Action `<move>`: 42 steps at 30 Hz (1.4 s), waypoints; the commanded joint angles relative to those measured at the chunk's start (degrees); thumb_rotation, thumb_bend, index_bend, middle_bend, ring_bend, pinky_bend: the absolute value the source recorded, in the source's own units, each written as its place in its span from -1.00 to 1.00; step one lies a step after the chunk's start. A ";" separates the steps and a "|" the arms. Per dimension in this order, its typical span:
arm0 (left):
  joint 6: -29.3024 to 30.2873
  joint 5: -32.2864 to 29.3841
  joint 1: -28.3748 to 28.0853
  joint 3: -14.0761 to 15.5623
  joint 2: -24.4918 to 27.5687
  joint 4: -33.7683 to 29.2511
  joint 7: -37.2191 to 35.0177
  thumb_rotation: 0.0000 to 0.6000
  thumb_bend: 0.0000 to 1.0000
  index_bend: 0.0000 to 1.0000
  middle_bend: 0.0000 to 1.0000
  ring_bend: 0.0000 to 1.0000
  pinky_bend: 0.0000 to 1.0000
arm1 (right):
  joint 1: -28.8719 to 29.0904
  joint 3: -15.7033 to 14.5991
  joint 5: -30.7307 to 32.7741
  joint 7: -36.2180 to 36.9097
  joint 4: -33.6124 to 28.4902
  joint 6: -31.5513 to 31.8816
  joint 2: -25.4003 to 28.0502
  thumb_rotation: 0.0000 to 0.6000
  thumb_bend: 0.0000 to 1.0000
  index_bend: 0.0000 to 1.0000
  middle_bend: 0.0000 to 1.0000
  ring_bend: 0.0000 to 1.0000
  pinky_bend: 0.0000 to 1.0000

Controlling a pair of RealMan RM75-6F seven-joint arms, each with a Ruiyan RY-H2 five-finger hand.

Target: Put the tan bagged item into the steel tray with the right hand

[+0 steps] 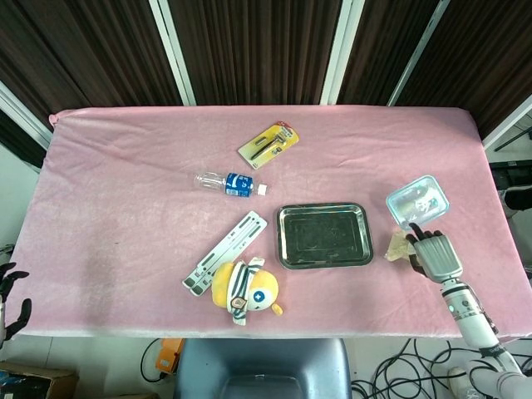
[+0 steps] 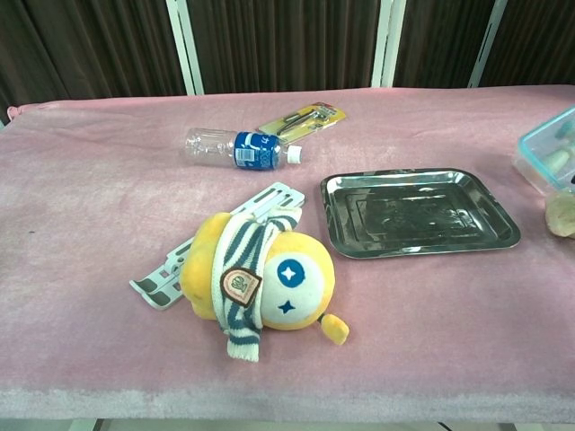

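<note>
The tan bagged item [image 1: 397,244] lies on the pink cloth just right of the steel tray [image 1: 323,235], and most of it is covered by my right hand [image 1: 434,256]. That hand's fingers curl down around the bag and grip it. In the chest view only a bunched corner of the tan bagged item [image 2: 561,214] shows at the right edge, beside the empty steel tray [image 2: 418,212]; the right hand itself is out of that frame. My left hand [image 1: 8,298] hangs off the table's near left corner, fingers apart and holding nothing.
A clear lidded food container [image 1: 417,200] sits tilted just behind the right hand. A yellow plush toy [image 1: 243,287], a white slotted bracket [image 1: 225,252], a water bottle [image 1: 230,183] and a packaged tool [image 1: 269,144] lie left of and behind the tray.
</note>
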 commanded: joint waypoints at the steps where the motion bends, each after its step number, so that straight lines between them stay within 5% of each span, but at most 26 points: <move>1: 0.15 0.00 0.08 -0.05 0.02 0.01 -0.23 1.00 -0.13 -0.37 -0.61 -0.69 -0.29 | -0.51 0.10 -0.78 0.80 1.59 1.78 -1.19 1.00 0.90 0.56 0.17 0.21 0.32; 13: -0.07 0.07 -0.02 -0.08 -0.02 0.12 -0.21 1.00 -0.13 -0.37 -0.61 -0.69 -0.29 | 0.09 1.37 -3.28 10.06 6.25 11.51 -4.74 1.00 1.00 0.72 0.28 0.27 0.38; 20: -0.65 0.01 -0.41 -0.10 -0.27 0.09 0.57 1.00 -0.13 -0.37 -0.61 -0.69 -0.29 | 6.64 4.70 -3.83 19.88 7.51 14.59 -9.46 1.00 1.00 0.67 0.28 0.25 0.37; 24: -0.89 -0.12 -0.60 -0.18 -0.43 0.25 0.82 1.00 -0.13 -0.37 -0.61 -0.69 -0.29 | 12.37 3.61 -5.77 25.51 4.83 8.78 -10.03 1.00 0.88 0.17 0.05 -0.13 0.11; 30: -1.28 0.18 -0.78 0.08 -0.44 0.32 0.98 1.00 -0.13 -0.37 -0.61 -0.69 -0.29 | 16.50 2.48 -7.37 24.30 -1.50 4.34 -8.33 1.00 -0.16 -0.69 -0.76 -0.94 -0.58; 34: -1.00 0.24 -0.63 0.10 -0.37 0.31 0.80 1.00 -0.13 -0.37 -0.61 -0.69 -0.29 | 16.00 2.52 -7.62 22.35 -4.23 6.55 -6.70 1.00 -0.43 -0.97 -1.00 -1.00 -0.70; 42: -0.72 0.28 -0.53 0.07 -0.33 0.17 0.81 1.00 -0.13 -0.37 -0.61 -0.69 -0.29 | 9.94 5.25 -3.82 14.92 -14.76 14.39 1.91 1.00 -0.50 -1.00 -1.00 -1.00 -0.70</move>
